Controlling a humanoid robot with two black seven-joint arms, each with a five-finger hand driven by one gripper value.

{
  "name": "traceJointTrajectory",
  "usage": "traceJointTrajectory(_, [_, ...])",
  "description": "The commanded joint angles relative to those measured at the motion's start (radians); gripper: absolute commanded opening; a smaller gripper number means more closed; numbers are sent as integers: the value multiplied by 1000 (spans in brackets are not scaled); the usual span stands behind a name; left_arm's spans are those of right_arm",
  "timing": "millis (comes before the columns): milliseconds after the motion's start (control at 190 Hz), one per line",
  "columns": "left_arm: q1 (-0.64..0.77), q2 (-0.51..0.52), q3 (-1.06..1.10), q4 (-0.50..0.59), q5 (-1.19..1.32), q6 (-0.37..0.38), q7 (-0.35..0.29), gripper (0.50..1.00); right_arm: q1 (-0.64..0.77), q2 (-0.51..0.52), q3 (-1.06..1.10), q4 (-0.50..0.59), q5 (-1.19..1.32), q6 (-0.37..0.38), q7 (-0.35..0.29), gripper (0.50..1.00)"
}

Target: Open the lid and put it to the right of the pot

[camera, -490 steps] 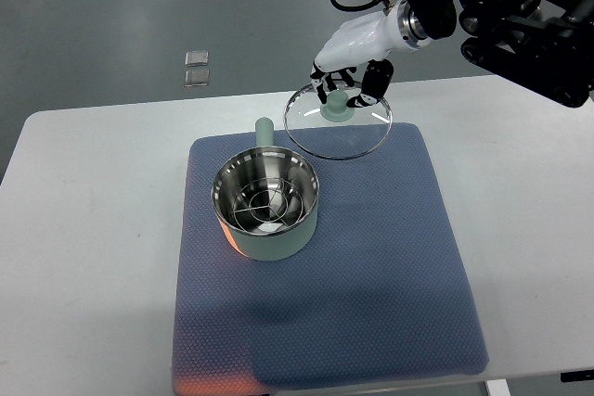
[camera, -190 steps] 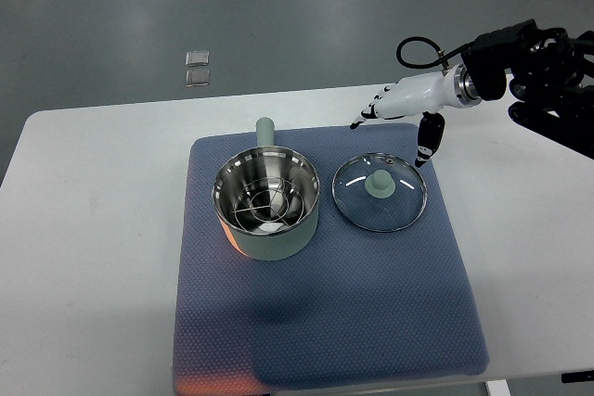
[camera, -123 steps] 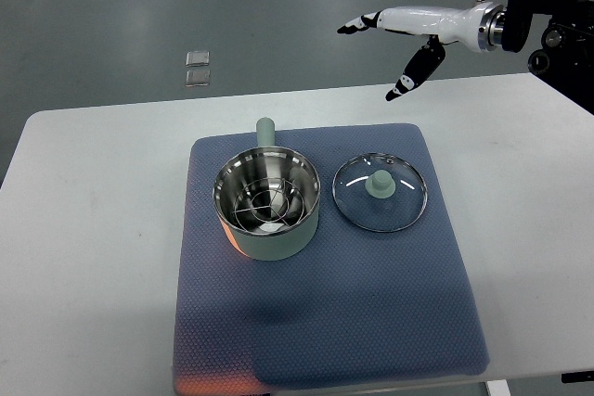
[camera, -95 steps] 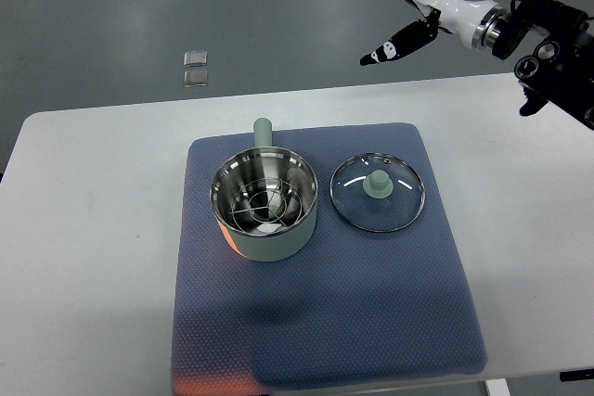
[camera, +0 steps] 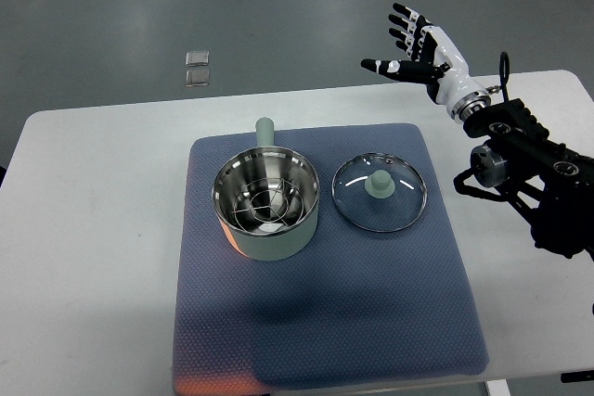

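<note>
Since a moment ago the right hand [camera: 422, 48] has swung upright at upper right, fingers spread, empty. Lid [camera: 380, 194] lies flat mid-frame just right of the pot [camera: 266, 203]; glass looks fragile and slick, best taken by its knob [camera: 379, 184].

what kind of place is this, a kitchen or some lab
Probably a robot test lab, not a kitchen: a bare white table on a grey floor, one pot and lid staged on a blue mat.

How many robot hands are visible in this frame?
1. The right hand is raised beyond the table's far right edge, fingers spread and empty, well clear of the lid. The left is out of view.
</note>
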Motion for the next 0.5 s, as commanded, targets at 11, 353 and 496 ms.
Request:
traceJointTrajectory(11, [0, 0, 0, 0, 0, 1, 0, 1000, -43, 42, 40, -14, 4, 3, -4, 928])
traceJointTrajectory(353, [-2, 0, 0, 1, -1, 2, 0, 1000, -93, 105, 94, -53, 4, -11, -24, 930])
traceJointTrajectory(496, [-5, 0, 0, 1, -1, 1, 0, 1000, -90, 105, 94, -53, 4, -11, -22, 930])
